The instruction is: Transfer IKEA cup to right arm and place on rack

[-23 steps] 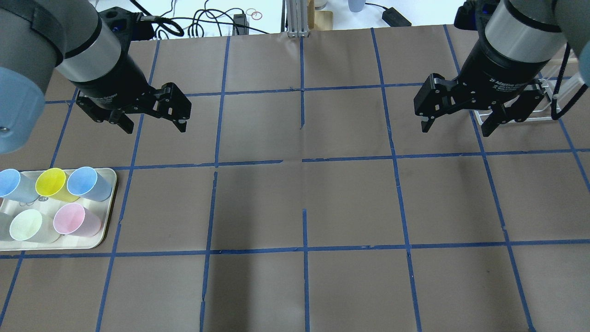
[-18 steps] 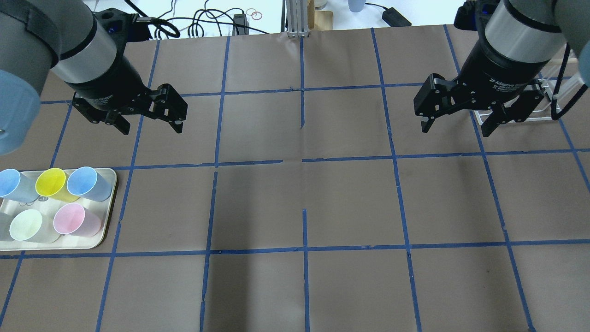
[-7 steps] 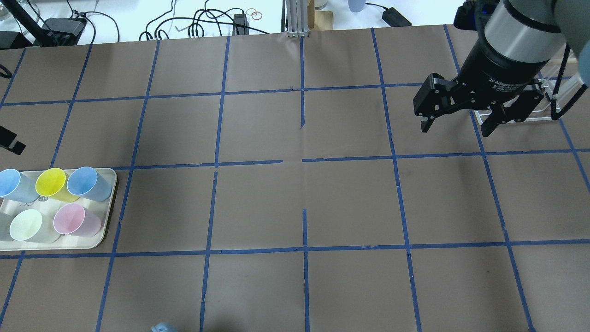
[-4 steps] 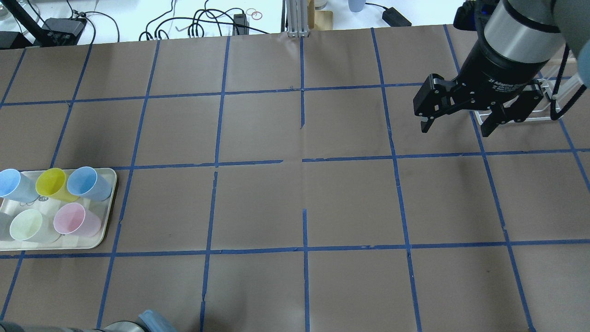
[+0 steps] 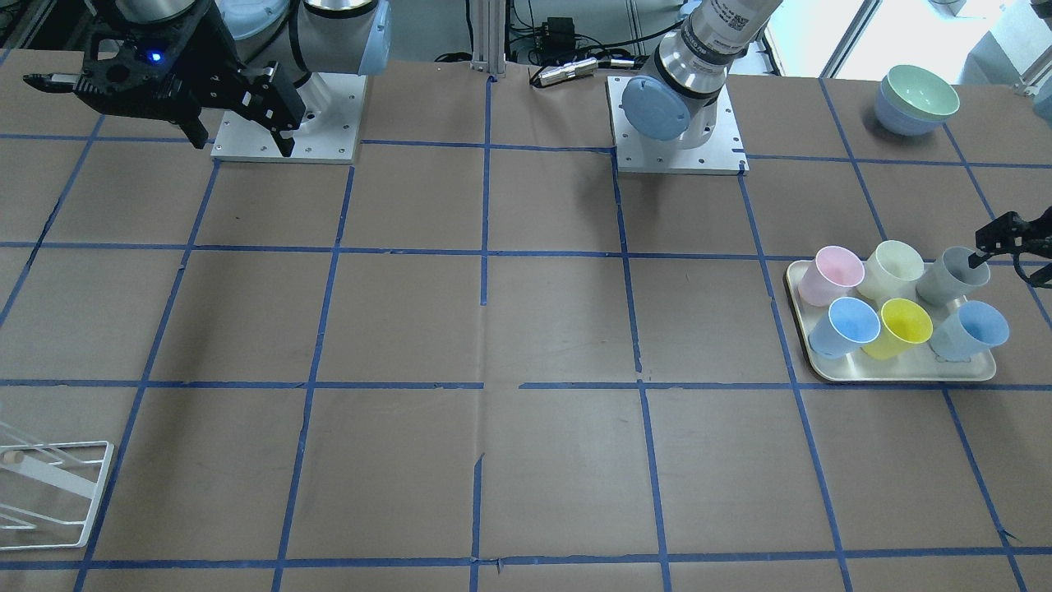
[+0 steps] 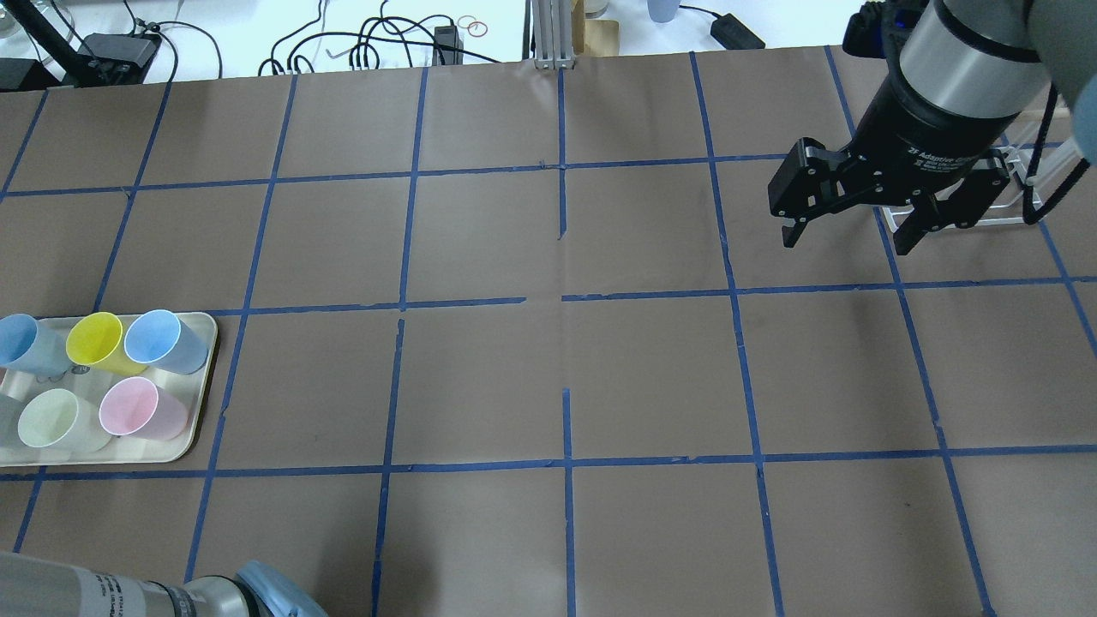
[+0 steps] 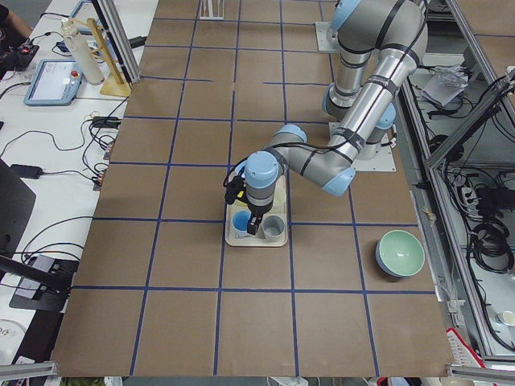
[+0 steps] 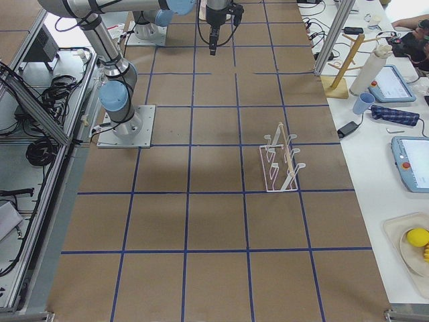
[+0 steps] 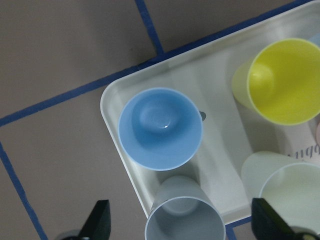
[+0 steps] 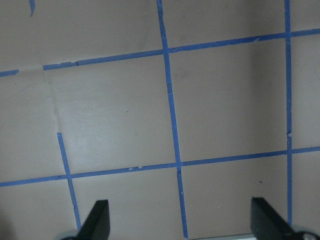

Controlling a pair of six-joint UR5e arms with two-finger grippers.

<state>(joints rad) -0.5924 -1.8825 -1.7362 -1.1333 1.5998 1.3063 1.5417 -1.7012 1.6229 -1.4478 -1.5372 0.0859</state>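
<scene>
The pale grey IKEA cup (image 5: 953,278) stands upright in the near-robot corner of the cream tray (image 5: 896,376), beside a light blue cup (image 9: 160,129). My left gripper (image 9: 182,227) is open and hangs just above the grey cup (image 9: 184,220), one fingertip to each side, not touching it. My right gripper (image 6: 847,240) is open and empty, held high at the far right. The white wire rack (image 5: 49,493) with wooden pegs stands empty; in the overhead view the rack (image 6: 998,221) is partly hidden behind the right gripper.
The tray (image 6: 184,446) also holds pink (image 5: 830,275), cream (image 5: 892,267), yellow (image 5: 900,327) and two light blue cups. Stacked bowls (image 5: 916,99) sit near the left arm's base. The left arm's elbow (image 6: 171,596) shows at the overhead view's bottom left.
My left arm has swung from the far left of the table to above the tray's grey cup. The right arm has not moved.
</scene>
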